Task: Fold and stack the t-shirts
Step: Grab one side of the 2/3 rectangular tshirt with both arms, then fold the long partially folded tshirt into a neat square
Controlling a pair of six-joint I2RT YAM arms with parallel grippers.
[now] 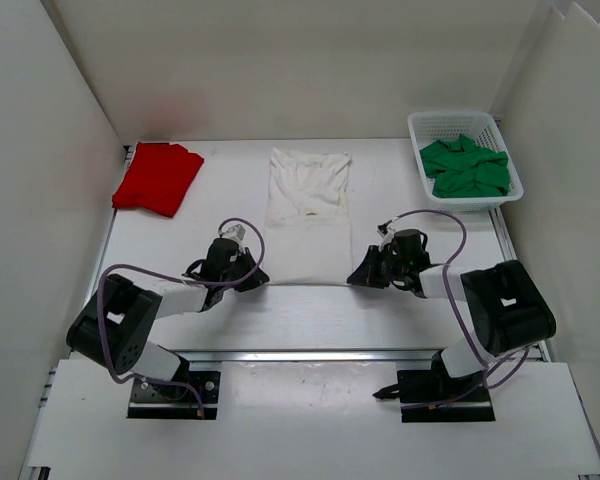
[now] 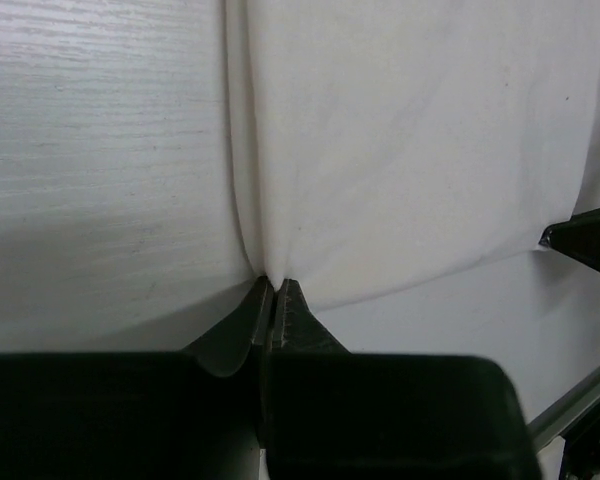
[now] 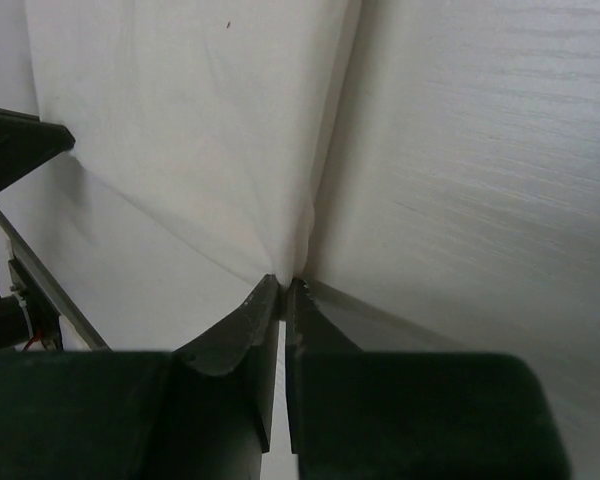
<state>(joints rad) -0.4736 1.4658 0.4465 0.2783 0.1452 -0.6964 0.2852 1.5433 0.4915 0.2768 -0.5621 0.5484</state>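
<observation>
My left gripper [image 2: 272,283], right gripper [image 3: 285,283] each clenched on near corner of white t-shirt [image 1: 308,200], spread on tabletop [image 1: 180,240].

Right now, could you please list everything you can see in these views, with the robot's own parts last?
red t-shirt: one, bright red, folded, far left of the table
white t-shirt: one, white, laid lengthwise at the table's middle
green t-shirt: one, green, crumpled inside the basket
basket: one, white mesh, far right corner of the table
table: one, white, under everything
left arm: one, black with a purplish cable, near left
right arm: one, black with a purplish cable, near right
left fingers: one pair, dark, shut on the white t-shirt's near left corner
right fingers: one pair, dark, shut on the white t-shirt's near right corner
</observation>
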